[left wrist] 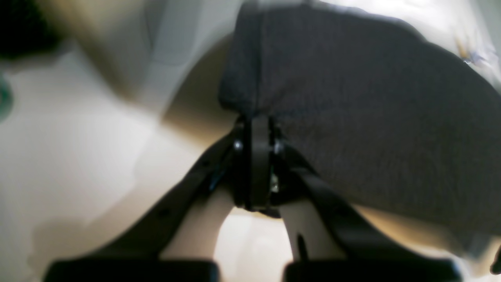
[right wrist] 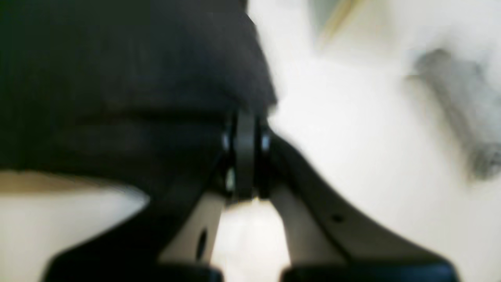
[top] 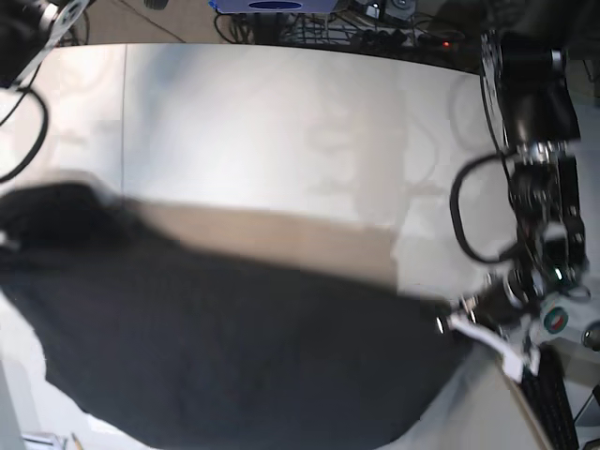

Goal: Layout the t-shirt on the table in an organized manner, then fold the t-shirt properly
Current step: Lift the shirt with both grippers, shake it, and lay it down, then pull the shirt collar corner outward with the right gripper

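The black t-shirt hangs stretched between my two grippers, above the off-white table, and casts a shadow on it. In the left wrist view my left gripper is shut on the t-shirt's hem edge, and the cloth spreads up and to the right. My right gripper is shut on the t-shirt, which fills the left of that blurred view. In the base view the left gripper holds the shirt's right end. The shirt's left end is a dark blur, so the right gripper cannot be made out there. No print shows.
A thin seam runs across the table on the left. Cables and electronics lie beyond the far edge. A looped black cable hangs from the left arm. A dark, keyboard-like object sits at the lower right.
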